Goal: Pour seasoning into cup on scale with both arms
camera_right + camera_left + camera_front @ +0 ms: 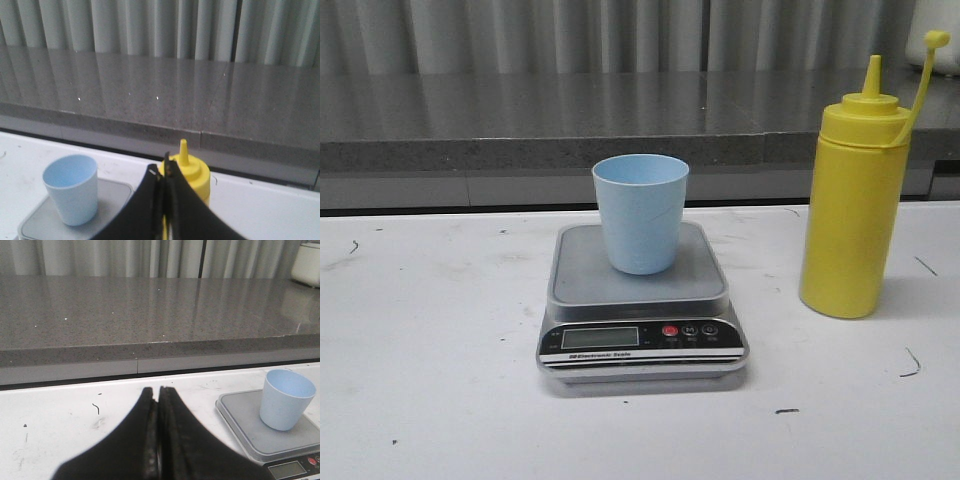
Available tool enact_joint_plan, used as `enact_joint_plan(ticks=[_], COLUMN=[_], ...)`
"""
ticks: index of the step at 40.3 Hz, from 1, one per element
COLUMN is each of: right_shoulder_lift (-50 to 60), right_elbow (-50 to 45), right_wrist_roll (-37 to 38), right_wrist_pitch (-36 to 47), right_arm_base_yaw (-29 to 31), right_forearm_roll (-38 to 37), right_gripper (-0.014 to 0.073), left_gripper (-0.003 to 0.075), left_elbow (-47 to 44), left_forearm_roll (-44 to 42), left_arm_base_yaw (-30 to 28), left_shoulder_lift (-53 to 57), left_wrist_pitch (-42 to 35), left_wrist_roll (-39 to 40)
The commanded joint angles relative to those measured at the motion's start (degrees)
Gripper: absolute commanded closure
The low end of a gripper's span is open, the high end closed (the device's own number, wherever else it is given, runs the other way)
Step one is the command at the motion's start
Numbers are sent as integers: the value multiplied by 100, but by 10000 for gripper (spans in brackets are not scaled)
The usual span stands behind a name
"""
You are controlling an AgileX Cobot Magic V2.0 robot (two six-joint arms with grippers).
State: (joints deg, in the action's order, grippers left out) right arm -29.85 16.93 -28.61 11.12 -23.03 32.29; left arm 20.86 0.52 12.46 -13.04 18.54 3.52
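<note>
The pale blue cup [641, 213] stands upright on the steel platform of the silver-grey scale [640, 310] at the table's middle. The tall yellow seasoning bottle [852, 200] stands to its right, nozzle up, with its small cap sticking up on a tether. Neither arm shows in the front view. My left gripper [156, 390] is shut and empty, hovering left of the scale [245, 425] and cup [286, 400]. My right gripper [162, 172] is shut and empty, in front of the bottle [192, 175], with the cup [71, 188] to one side.
A white table [440, 380] with small dark scuffs carries everything. Behind it runs a raised grey stone ledge [520, 120] with a curtain beyond. A white object [945, 45] sits on the ledge at the far right.
</note>
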Motion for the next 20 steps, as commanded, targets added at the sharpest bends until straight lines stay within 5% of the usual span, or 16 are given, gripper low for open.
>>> enact_joint_plan(ticks=[1,20], right_shoulder_lift=[447,1608], right_elbow=[299,288], right_wrist_roll=[-494,-970], right_wrist_pitch=[-27,-663], right_arm_base_yaw=[5,5], right_forearm_roll=[358,493], right_gripper=[654,654], left_gripper=[740,740], left_elbow=[162,162], left_forearm_roll=[40,40], left_arm_base_yaw=[-10,-10], left_shoulder_lift=[-51,-51], left_wrist_pitch=[-471,-471], left_wrist_roll=[44,44])
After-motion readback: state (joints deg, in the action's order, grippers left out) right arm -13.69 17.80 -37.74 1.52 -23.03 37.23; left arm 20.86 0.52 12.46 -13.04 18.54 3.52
